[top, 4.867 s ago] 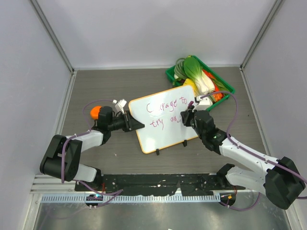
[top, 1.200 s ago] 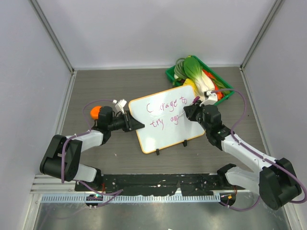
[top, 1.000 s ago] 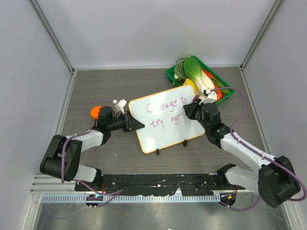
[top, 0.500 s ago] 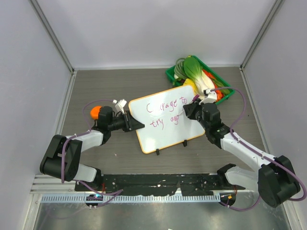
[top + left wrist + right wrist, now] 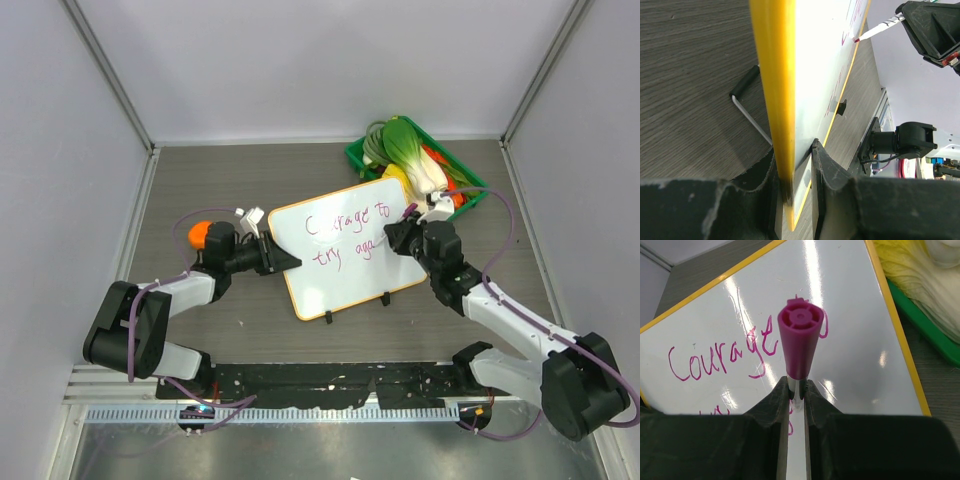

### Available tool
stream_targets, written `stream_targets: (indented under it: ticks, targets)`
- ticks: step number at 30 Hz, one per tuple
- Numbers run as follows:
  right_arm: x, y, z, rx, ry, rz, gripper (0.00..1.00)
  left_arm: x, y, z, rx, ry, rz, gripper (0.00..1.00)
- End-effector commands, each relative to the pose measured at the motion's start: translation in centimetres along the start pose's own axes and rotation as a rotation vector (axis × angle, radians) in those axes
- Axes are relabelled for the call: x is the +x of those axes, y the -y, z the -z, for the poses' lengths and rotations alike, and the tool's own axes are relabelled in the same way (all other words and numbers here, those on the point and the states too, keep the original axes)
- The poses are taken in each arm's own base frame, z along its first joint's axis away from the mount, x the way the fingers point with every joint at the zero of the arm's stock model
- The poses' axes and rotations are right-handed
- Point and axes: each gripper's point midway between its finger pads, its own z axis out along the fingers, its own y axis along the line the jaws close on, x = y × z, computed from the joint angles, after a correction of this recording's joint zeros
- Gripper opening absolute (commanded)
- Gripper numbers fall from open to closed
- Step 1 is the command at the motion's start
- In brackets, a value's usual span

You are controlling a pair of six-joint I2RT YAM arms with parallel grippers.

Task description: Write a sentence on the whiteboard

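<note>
As whiteboard [image 5: 345, 288] is orange-framed, sentence [image 5: 350, 220] purple, incompl.

1. Small rectangular plastic whiteboard [image 5: 345, 282]: glossy white face, thin orange-yellow frame, black clips [image 5: 328, 317].
2. Handwritten marker-ink sentence [image 5: 350, 222]: purple-pink.
3. Plastic marker [image 5: 799, 340] between the black right gripper's [image 5: 796, 388] fingers: magenta end, white barrel.
4. Wood-grain tabletop [image 5: 220, 180]: dark grey-brown.
5. Plastic basket [image 5: 354, 160] beyond that gripper: green.
</note>
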Motion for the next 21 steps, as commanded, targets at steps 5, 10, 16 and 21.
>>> stream_targets:
  ticks: [5,10,16,21]
  targets:
    - [-1.3,0.1,0.3,0.021,0.034,0.015,0.01,2.1,-5.7,0.3,-0.241,-0.027,-0.021,0.00]
    - [-3.1,-1.2,0.0,-0.008,0.068,0.005,0.01,2.2,-5.7,0.3,-0.241,-0.027,-0.023,0.00]
    - [-5.1,-2.4,0.0,-0.030,0.110,-0.005,0.01,2.2,-5.7,0.3,-0.241,-0.027,-0.023,0.00]
    - [-5.3,-2.2,-0.1,-0.013,0.115,0.004,0.01,2.1,-5.7,0.2,-0.239,-0.028,-0.021,0.00]
